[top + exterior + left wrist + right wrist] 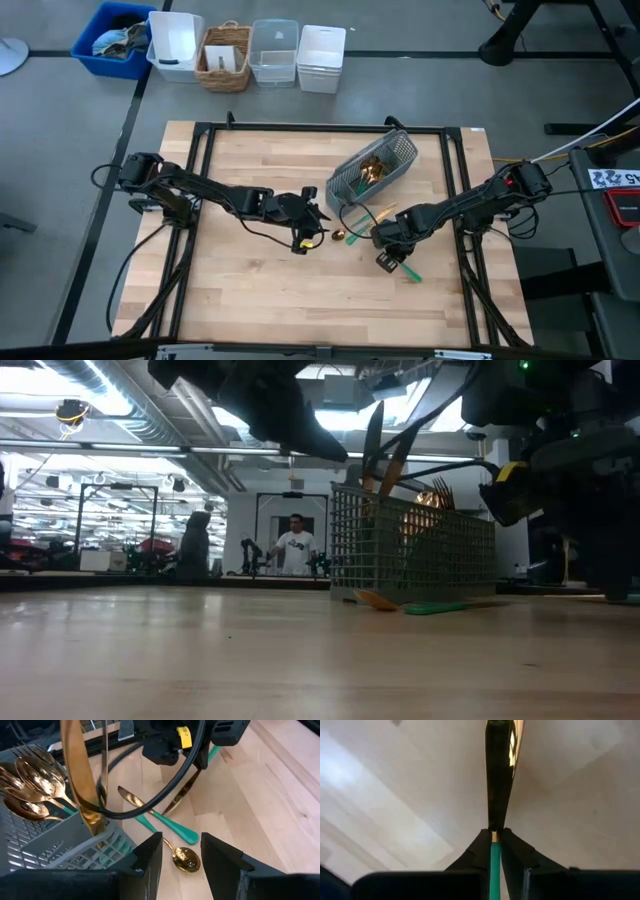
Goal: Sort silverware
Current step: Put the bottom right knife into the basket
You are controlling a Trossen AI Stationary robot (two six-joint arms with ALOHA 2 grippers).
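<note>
The grey mesh caddy (374, 167) lies tilted at the table's far middle, with gold spoons, forks (30, 775) and a knife (75, 775) in it. A teal-handled knife (160, 817) and a small gold spoon (186, 859) lie flat on the wood beside it. My left gripper (182, 842) is open and hangs above the spoon's bowl, one finger on either side, touching nothing. My right gripper (494, 834), just right of it (386, 246), is shut on another teal-handled piece of silverware (499, 775). My right gripper pinches the piece between its two fingers where the teal handle meets the gold head (494, 839). The fingers lie along it: the slim gold head, seen edge-on, points forward past the fingertips and the handle (411, 272) runs back behind them. It appears to be off the wood.
Black frame rails (200, 180) run along the table's left, right and far sides. A black cable (150, 805) loops over the knife near the caddy. Beyond the far edge stand a blue bin (115, 40), white bins (320, 55) and a wicker basket (226, 58). Bare wood (270, 290) lies near.
</note>
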